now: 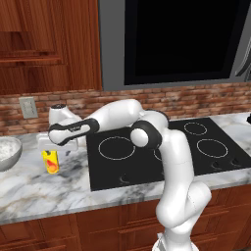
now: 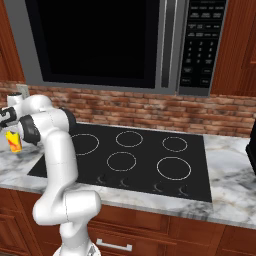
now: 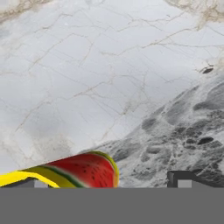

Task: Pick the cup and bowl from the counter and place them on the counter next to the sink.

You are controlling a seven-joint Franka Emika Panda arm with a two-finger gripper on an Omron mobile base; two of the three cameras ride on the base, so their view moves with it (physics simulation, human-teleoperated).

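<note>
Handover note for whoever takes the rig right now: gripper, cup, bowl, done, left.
Gripper: at the cup's top; grip cannot be confirmed.
Cup: on or just above the counter left of the cooktop, under the hand.
Bowl: on the counter at the far left, untouched.
Done: arm brought to the cup.
Left: carry the cup to the counter by the sink, then the bowl.

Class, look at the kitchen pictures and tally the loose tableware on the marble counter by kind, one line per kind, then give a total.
Cups: 1, the yellow cup under the gripper
Bowls: 1, the grey-white bowl at the far left of the counter
Total: 2
</note>
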